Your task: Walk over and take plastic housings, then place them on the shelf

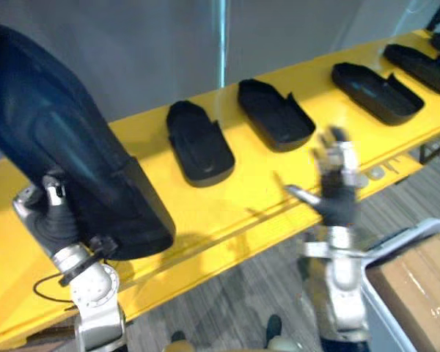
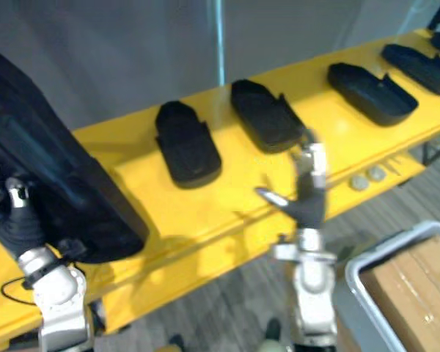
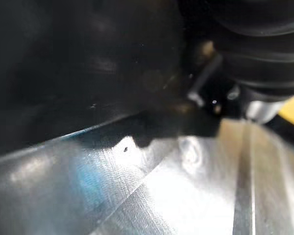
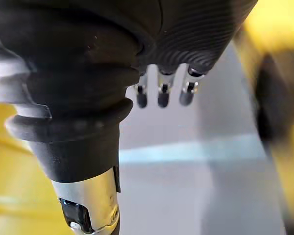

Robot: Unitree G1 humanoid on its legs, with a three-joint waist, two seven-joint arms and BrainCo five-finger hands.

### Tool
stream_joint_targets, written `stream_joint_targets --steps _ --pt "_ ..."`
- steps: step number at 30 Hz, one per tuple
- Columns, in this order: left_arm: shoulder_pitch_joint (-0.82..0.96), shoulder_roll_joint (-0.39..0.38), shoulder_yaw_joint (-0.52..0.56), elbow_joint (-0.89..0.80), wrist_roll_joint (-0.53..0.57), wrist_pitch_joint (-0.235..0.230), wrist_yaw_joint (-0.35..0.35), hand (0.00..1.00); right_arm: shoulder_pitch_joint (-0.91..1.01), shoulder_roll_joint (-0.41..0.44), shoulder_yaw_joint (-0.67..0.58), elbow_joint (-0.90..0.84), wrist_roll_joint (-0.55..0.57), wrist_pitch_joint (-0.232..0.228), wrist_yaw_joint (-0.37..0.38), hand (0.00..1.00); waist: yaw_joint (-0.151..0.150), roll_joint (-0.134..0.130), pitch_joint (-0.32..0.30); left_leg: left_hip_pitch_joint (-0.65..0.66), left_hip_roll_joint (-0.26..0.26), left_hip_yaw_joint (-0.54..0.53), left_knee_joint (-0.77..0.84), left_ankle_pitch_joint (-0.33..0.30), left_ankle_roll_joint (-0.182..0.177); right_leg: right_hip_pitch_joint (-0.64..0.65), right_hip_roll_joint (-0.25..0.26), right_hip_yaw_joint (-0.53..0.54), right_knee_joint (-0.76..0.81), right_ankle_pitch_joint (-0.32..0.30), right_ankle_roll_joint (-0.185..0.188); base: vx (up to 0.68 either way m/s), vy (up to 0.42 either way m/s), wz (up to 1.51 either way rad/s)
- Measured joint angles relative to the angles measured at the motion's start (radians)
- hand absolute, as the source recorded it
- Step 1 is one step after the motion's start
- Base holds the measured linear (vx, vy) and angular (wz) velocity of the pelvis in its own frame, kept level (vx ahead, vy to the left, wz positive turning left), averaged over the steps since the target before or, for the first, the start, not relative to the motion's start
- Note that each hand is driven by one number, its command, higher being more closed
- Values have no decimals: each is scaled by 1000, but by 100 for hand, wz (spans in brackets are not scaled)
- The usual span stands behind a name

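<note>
A long yellow shelf (image 1: 227,213) runs across the view with several black plastic housings lying on it, among them one (image 1: 198,143) left of the middle, one (image 1: 275,114) in the middle and one (image 1: 374,92) further right. My left hand (image 1: 55,216) is at the left, shut on a large black housing (image 1: 66,147) that it holds tilted over the shelf's left end. That housing's dark inner wall (image 3: 78,63) shows close up in the left wrist view. In front of the shelf's edge, my right hand (image 1: 337,183) is raised and open. Its fingers (image 4: 159,95) are straight, its thumb points left, and it holds nothing.
A grey bin (image 1: 396,246) with a cardboard box (image 1: 418,290) inside stands on the carpet at the lower right, beside my right arm. A grey wall (image 1: 169,51) rises behind the shelf. More housings (image 1: 422,66) lie at the shelf's far right end.
</note>
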Motion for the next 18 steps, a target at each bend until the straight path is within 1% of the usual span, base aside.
stream_joint_targets --steps 1,3,4,5,6,7,8,9,11,12,13,14,15,16,17,18 --pt "-4 1 14 -3 3 0 1 100 9 3 -48 -8 -15 -2 -11 0 -4 0 0 7 -1 6 -6 0 0 1 0 5 -2 0 0 79 20 -16" --pt "-13 5 68 -11 9 1 7 100 54 35 -248 -8 -49 -21 -64 0 -17 2 -5 26 -5 17 -23 0 0 3 -1 15 -8 0 1 70 13 -16" --pt "-12 9 77 -11 9 1 10 100 65 43 -300 -1 -51 -25 -82 0 -19 4 -6 27 -6 18 -25 0 0 3 -1 16 -8 0 1 61 7 -3" --pt "-10 17 92 -11 9 1 15 100 90 54 -400 44 -53 -41 -130 0 -27 8 -12 28 -7 19 -32 0 0 2 -1 16 -10 0 1 61 7 1" --pt "-10 20 113 -11 10 1 24 100 108 60 -481 138 -51 -46 -165 0 -37 10 -17 28 -7 19 -35 0 0 1 -1 16 -11 0 1 59 7 1" --pt "-10 20 125 -11 10 1 30 100 117 63 -509 199 -49 -44 -186 0 -41 11 -18 30 -8 21 -35 0 0 1 -1 16 -11 0 1 51 8 -7" --pt "-9 19 140 -11 9 1 35 100 144 66 -550 342 -46 -34 -216 0 -41 12 -25 35 -8 32 -36 0 0 1 -1 21 -11 0 1 56 5 -18" --pt "-8 19 153 -11 9 1 37 100 172 73 -585 530 -43 -1 -233 0 -40 19 -34 45 -8 40 -39 0 1 4 0 31 -11 0 1 52 4 -16" --pt "-9 19 153 -11 6 1 37 100 194 80 -610 664 -20 33 -237 0 -40 33 -44 46 -9 39 -44 0 1 8 -1 33 -11 0 1 31 8 0" --pt "-11 20 147 -11 5 0 32 100 208 79 -647 837 -6 69 -235 0 -40 48 -51 60 -10 37 -56 0 1 22 -2 29 -12 0 1 15 17 10" --pt "-11 20 145 -11 2 -1 28 100 207 77 -667 908 -5 86 -231 0 -39 52 -53 63 -10 34 -57 0 1 32 -2 22 -12 0 1 13 18 27" --pt "-16 22 132 -10 -3 -1 16 100 206 70 -699 1048 11 117 -219 0 -40 62 -61 62 -11 9 -57 0 1 47 -4 2 -12 0 1 9 13 34" --pt "-22 27 120 -7 -6 -2 12 100 203 64 -703 1119 18 128 -212 0 -36 63 -61 60 -14 2 -54 0 1 55 -8 -6 -12 -3 0 -4 18 58" --pt "-32 46 90 4 -11 -2 -1 100 189 50 -703 1256 37 151 -195 0 -26 61 -58 56 -21 -26 -51 2 4 74 -16 -35 -10 -14 3 -22 16 60" --pt "-34 66 67 15 -12 -3 -7 100 172 42 -701 1343 37 166 -181 0 -21 60 -57 51 -27 -53 -50 2 4 86 -22 -60 -8 -23 7 -61 4 96" --pt "-49 86 38 36 -16 -2 -30 100 146 35 -699 1445 37 192 -144 0 -19 56 -55 29 -39 -104 -43 8 12 106 -32 -106 -6 -39 13 -89 -9 112"
